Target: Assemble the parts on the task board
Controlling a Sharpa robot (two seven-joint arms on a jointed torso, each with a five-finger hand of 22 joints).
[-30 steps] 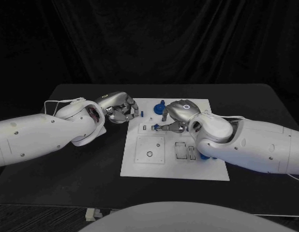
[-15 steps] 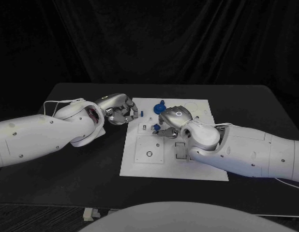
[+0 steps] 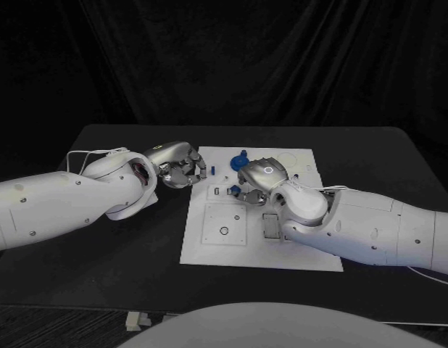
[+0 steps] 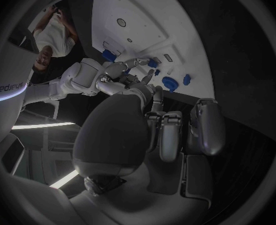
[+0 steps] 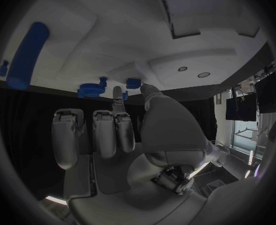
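You have a black table (image 3: 98, 246) with rounded corners carrying everything. The white task board (image 3: 224, 250) lies flat directly on it, a tall rectangle near the table's middle, closer to the far edge than to the near one. To the left and right of the task board, bare black tabletop runs out to the edges.

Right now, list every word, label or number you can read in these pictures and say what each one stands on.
"edirve", or something close to it: dark letters on the robot's white body in the left wrist view, partly cut off and bent, so the reading is unsure.
No print can be read on the task board, the blue parts, the left hand or the right hand.
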